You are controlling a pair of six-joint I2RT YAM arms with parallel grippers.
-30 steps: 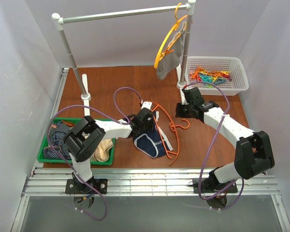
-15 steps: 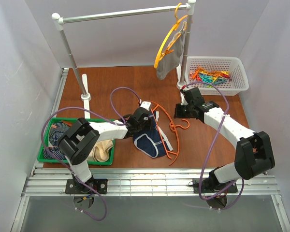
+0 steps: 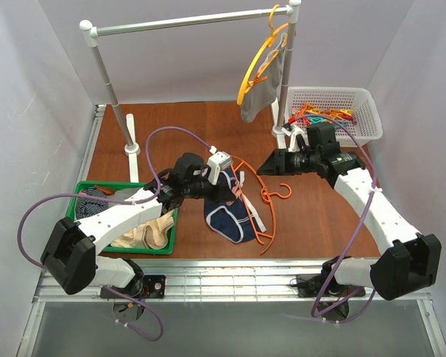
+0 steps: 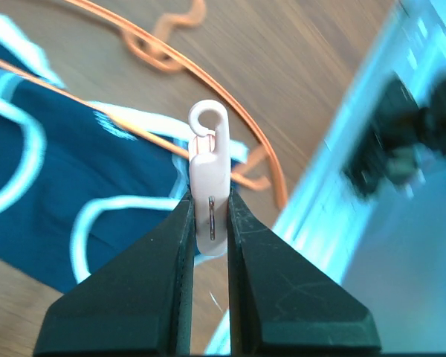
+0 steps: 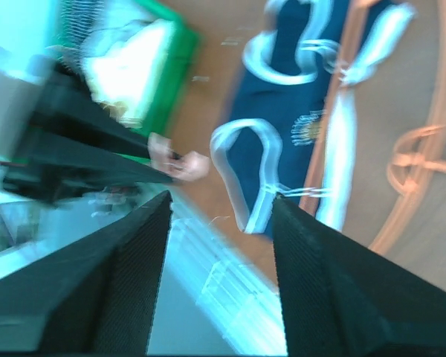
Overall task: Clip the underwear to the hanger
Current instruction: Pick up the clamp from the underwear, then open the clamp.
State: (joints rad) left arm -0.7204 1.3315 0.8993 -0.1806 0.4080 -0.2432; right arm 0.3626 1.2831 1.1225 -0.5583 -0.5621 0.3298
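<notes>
The navy underwear (image 3: 224, 213) lies flat on the brown table, with the red-orange hanger (image 3: 262, 202) lying across its right side. My left gripper (image 3: 210, 178) hovers over the underwear's upper edge, shut on a pale pink clip (image 4: 209, 178) that sticks out past its fingertips (image 4: 180, 223). In the left wrist view the underwear (image 4: 52, 193) and hanger (image 4: 230, 97) lie below the clip. My right gripper (image 3: 265, 165) hangs open and empty above the hanger's hook. In its blurred view the underwear (image 5: 297, 97) and hanger (image 5: 412, 171) lie beyond the open right gripper (image 5: 221, 199).
A green tray (image 3: 73, 242) with beige and striped underwear sits at the left front. A white basket (image 3: 372, 123) of coloured clips stands at the back right. A rail (image 3: 186, 21) on two posts carries a yellow-orange hanger (image 3: 254, 63) with grey underwear.
My left arm has stretched out lower and drawn its gripper slightly left, still holding the clip. My right gripper has opened wider and its wrist has risen toward the basket.
</notes>
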